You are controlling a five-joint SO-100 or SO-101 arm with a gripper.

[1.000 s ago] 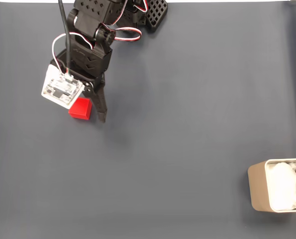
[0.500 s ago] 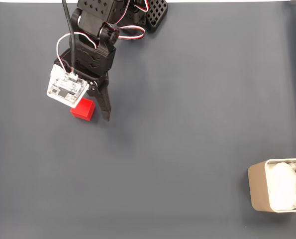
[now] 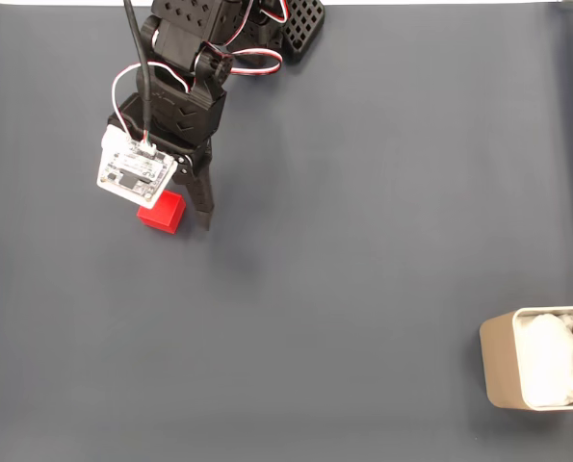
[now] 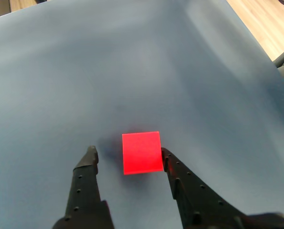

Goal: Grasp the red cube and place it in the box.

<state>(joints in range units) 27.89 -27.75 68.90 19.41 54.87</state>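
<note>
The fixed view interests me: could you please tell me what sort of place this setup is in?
Probably a hobby or lab tabletop: a dark grey-blue mat covering the surface, wood flooring beyond its edge in the wrist view, and a small black servo arm with exposed wires.

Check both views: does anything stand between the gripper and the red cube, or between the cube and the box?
Nothing visible does. In the wrist view the red cube sits between the open fingers of the gripper. In the fixed view only bare dark mat lies between the cube and the box.
</note>
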